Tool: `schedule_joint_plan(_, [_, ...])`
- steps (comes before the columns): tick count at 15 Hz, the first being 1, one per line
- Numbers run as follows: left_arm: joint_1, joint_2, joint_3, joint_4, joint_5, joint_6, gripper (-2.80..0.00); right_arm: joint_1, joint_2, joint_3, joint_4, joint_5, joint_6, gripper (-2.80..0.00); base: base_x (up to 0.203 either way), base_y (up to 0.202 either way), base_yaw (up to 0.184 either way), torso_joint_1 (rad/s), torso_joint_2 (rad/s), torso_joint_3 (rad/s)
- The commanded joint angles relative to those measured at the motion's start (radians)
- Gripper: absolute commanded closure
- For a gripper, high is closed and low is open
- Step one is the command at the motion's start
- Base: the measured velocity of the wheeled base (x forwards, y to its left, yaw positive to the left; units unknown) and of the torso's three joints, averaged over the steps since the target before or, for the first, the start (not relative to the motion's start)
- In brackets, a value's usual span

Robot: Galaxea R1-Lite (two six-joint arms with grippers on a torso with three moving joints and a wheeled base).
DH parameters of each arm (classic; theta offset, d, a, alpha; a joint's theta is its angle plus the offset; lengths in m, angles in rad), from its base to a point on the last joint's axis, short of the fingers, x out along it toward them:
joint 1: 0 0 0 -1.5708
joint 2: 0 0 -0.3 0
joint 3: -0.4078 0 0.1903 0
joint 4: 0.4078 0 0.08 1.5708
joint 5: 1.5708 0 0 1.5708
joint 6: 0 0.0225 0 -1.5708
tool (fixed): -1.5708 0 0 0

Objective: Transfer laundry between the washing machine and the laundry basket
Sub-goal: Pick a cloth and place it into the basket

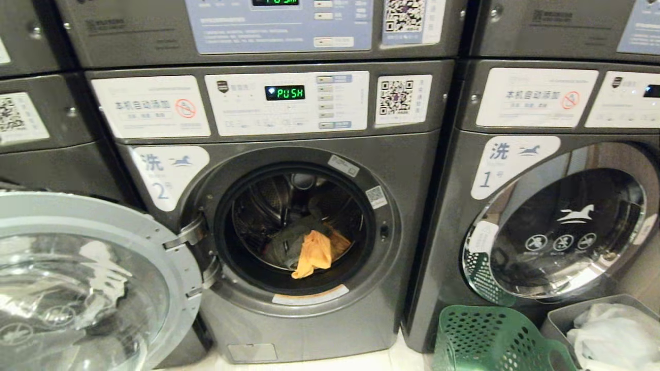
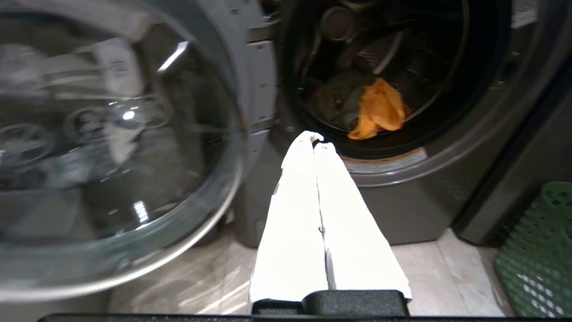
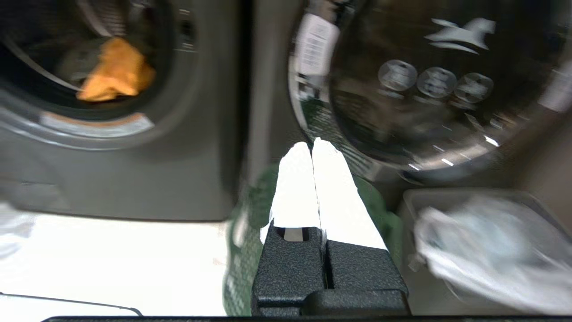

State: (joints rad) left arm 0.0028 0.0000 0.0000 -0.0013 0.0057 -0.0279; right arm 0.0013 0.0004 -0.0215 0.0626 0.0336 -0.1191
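Note:
The grey washing machine (image 1: 402, 216) marked 2 stands in front of me with its round glass door (image 1: 77, 288) swung open to the left. Inside the drum lie an orange cloth (image 1: 315, 252) and a dark grey garment (image 1: 290, 239). The green laundry basket (image 1: 490, 340) sits on the floor to the machine's right. My left gripper (image 2: 316, 139) is shut and empty, low in front of the drum opening, short of the orange cloth (image 2: 379, 109). My right gripper (image 3: 312, 145) is shut and empty above the green basket (image 3: 243, 250). Neither arm shows in the head view.
A second washer (image 1: 557, 226), marked 1, stands at the right with its door closed. A grey bin (image 1: 562, 317) holding white plastic (image 1: 616, 335) sits beside the green basket. The open glass door (image 2: 111, 147) fills the space left of my left gripper. Pale tiled floor (image 2: 447, 273) lies below.

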Motion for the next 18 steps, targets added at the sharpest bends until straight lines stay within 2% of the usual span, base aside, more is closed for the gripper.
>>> schedule_joint_plan(1, [0.0, 0.0, 0.0, 0.0, 0.0, -0.001, 0.0, 0.0, 0.001, 0.0, 0.0, 0.001, -0.001, 0.0, 0.0, -0.007, 0.176, -0.001, 0.0, 0.005])
schedule_joint_plan(6, [0.0, 0.0, 0.0, 0.0, 0.0, 0.0, 0.0, 0.0, 0.0, 0.0, 0.0, 0.0, 0.001, 0.0, 0.001, -0.006, 0.151, 0.005, 0.0, 0.001])
schedule_joint_plan(18, [0.0, 0.0, 0.0, -0.003, -0.001, 0.003, 0.0, 0.0, 0.0, 0.002, 0.0, -0.001, 0.004, 0.0, 0.0, 0.0, 0.0, 0.0, 0.0, -0.008])
